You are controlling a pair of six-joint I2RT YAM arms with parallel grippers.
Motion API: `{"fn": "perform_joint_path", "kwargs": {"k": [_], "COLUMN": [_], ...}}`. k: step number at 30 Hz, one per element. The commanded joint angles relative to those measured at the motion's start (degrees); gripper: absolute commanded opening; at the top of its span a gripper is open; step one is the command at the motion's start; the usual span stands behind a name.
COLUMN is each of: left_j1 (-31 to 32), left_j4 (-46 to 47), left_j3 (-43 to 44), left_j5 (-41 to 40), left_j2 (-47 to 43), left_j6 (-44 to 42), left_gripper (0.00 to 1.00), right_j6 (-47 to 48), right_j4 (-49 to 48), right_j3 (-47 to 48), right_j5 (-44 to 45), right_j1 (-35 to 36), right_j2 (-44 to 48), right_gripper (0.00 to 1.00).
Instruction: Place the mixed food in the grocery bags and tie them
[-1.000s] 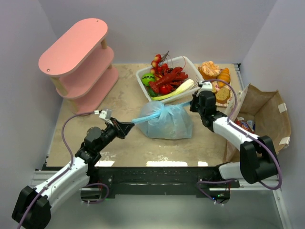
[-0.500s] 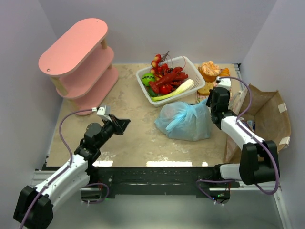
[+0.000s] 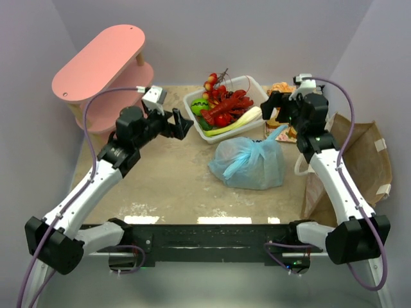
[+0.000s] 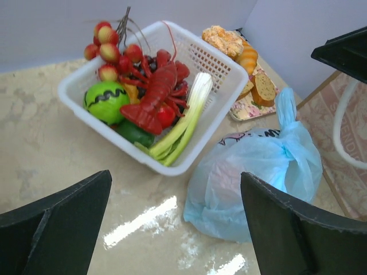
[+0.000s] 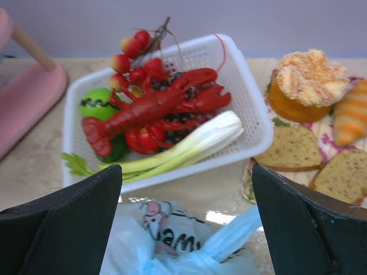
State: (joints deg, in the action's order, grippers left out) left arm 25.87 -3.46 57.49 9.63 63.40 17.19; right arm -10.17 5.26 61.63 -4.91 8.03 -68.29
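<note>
Top external view gives you the count: the blue bag [image 3: 249, 163] sits right of the table's [image 3: 170, 176] centre, just in front of the basket [image 3: 259, 85], and its neck looks knotted, with two ears sticking up. I'd call that bag done.

The paper bag [image 3: 359, 144] stands open at the right edge with a few packets [image 3: 330, 168] in its bottom. It is not tied. The lobster [image 3: 225, 104], a leek [image 3: 241, 120], a green ball [image 3: 200, 106] and red berries [image 3: 210, 81] are in the basket, and bread lies on a tray [image 3: 290, 131] beside it. So most of the loading looks to be ahead of you, plus one tie.

Your left gripper [image 3: 182, 124] hangs by the basket's left corner, fingers wide apart and holding nothing. Your right gripper [image 3: 275, 108] hovers over the basket's right corner, likewise spread and empty.

For room, you have bare table on the left between the pink shelf [image 3: 103, 64] and the blue bag. The right is tight: tray, paper bag and side wall crowd that arm, and the basket sits near the back wall. The blue bag stands between the basket and the near edge, so carry food over or around it.
</note>
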Motion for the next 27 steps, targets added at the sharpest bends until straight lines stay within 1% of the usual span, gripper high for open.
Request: {"fn": "perform_joint_path", "kwargs": {"k": [1, 3, 4, 8, 10, 12, 13, 15, 16, 17, 18, 24, 27], "left_j1": [-0.29, -0.29, -0.29, -0.29, -0.29, -0.29, -0.29, -0.29, -0.29, -0.29, -0.29, -0.29, -0.29], "left_j4": [-9.01, -7.97, -5.96, -2.69, -1.38, -0.58, -0.49, -1.01, -1.54, -1.81, -1.98, -1.63, -1.55], "left_j3": [10.70, 10.45, 9.57, 4.22, 2.80, 1.48, 1.31, 1.39, 1.39, 1.48, 1.57, 0.60, 0.60], "left_j5": [2.94, 2.59, 2.68, 1.19, -1.88, -3.73, -4.44, -6.01, -6.37, -6.64, -6.55, -6.29, -5.59], "left_j2": [5.23, 5.77, 5.60, 3.32, 2.00, 1.47, 1.64, 2.17, 2.87, 3.05, 3.31, 2.87, 2.70], "left_j6": [-8.92, -8.23, -7.88, -7.08, -6.65, -6.21, -5.51, -4.80, -4.10, -3.83, -3.57, -3.74, -4.01], "left_gripper": [1.00, 1.00, 1.00, 1.00, 1.00, 1.00, 1.00, 1.00, 1.00, 1.00, 1.00, 1.00, 1.00], "right_j6": [-12.04, -17.31, -22.82, -32.88, -36.31, -41.39, -41.94, -44.74, -45.37, -46.33, -47.73, -54.24, -55.30], "right_j4": [18.18, 20.31, 22.15, 23.13, 25.13, 29.00, 34.33, 39.28, 42.87, 43.95, 44.57, 42.21, 42.47], "right_j3": [6.67, 5.62, 4.91, 0.96, 1.82, 3.84, 7.16, 9.90, 11.66, 11.94, 11.94, 8.07, 7.72], "right_j5": [-5.11, -5.64, -5.73, -4.24, 0.49, 10.47, 12.62, 15.27, 15.19, 15.10, 14.84, 16.86, 20.63], "right_j1": [0.05, 0.05, 0.05, 0.58, 1.81, 4.17, 4.71, 6.20, 6.73, 7.34, 9.00, 14.63, 16.13], "right_j2": [-2.63, -2.46, -2.20, 3.23, 5.00, 5.36, 4.67, 1.25, -0.25, -1.39, -3.84, -7.91, -9.05], "right_gripper": [0.99, 0.99, 0.99, 0.99, 0.99, 0.99, 0.99, 0.99, 0.99, 0.99, 0.99, 0.99, 0.99]}}
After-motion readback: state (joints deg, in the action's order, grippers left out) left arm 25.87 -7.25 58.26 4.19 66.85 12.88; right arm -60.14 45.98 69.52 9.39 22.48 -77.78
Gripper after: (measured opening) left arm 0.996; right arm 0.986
